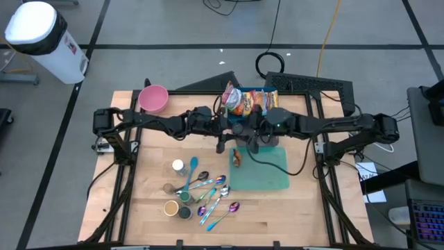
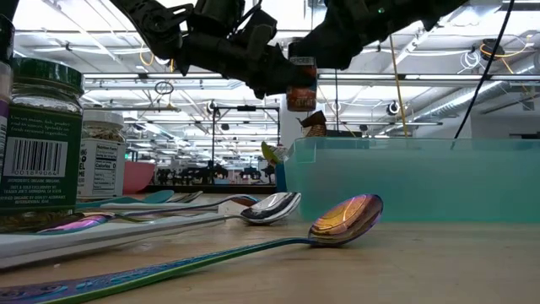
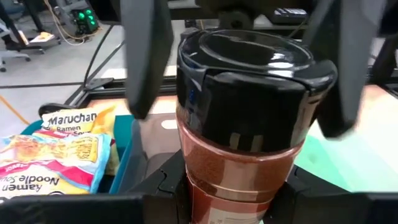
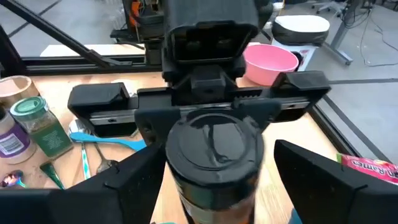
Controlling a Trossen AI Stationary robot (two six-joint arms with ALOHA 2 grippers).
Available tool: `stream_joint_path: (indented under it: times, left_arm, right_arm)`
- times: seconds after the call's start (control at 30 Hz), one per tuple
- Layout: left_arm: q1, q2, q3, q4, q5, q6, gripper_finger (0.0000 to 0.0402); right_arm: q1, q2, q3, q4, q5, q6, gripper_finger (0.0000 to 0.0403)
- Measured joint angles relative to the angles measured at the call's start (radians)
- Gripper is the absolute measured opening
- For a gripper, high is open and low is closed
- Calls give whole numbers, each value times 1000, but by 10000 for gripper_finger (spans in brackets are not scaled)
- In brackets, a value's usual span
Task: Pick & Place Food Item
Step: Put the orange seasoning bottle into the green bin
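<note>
A spice jar with red-brown contents and a black lid is held upright, high above the table, in the low view. My left gripper is shut on it at the table's middle. My right gripper is open and faces the left one. Its fingers stand on either side of the jar's lid, and I cannot tell whether they touch it. A small brown item lies on the green board. My left gripper pinches the jar's clear body, below the lid, between its two fingers. The fingers come level from the table's left side. The jar stands upright, lid up, lifted clear of the table.
A teal bin with ramen packs stands at the far middle, and a pink bowl at the far left. Spice jars and several shiny spoons lie near the front, left of the board.
</note>
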Motion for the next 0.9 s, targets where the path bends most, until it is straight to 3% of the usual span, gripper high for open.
stream_joint_path:
  times: [0.1, 0.27, 0.33, 0.5, 0.7, 0.8, 0.9]
  left_arm:
    - [1, 0, 0, -4, -4, -1, 131]
    - [-2, 0, 0, -6, -7, -2, 131]
    - [-6, -1, 0, -8, -8, -4, 133]
    - [-19, -3, 3, -14, -14, 1, 235]
    - [-9, -129, 1, -224, 3, 0, 357]
    - [13, -206, 1, -317, 3, -1, 390]
    - [32, -251, 1, -376, 0, -14, 388]
  right_arm:
    - [3, 1, 0, 4, 24, -2, 272]
    - [3, 0, 0, 13, 25, -2, 199]
    - [3, -4, 0, 16, 24, -2, 191]
    - [3, -44, -2, -16, 19, 4, 191]
    - [11, -196, 0, -204, 31, 75, 191]
    - [46, -258, -1, -348, 31, 135, 191]
    - [103, -305, -33, -402, 29, 186, 191]
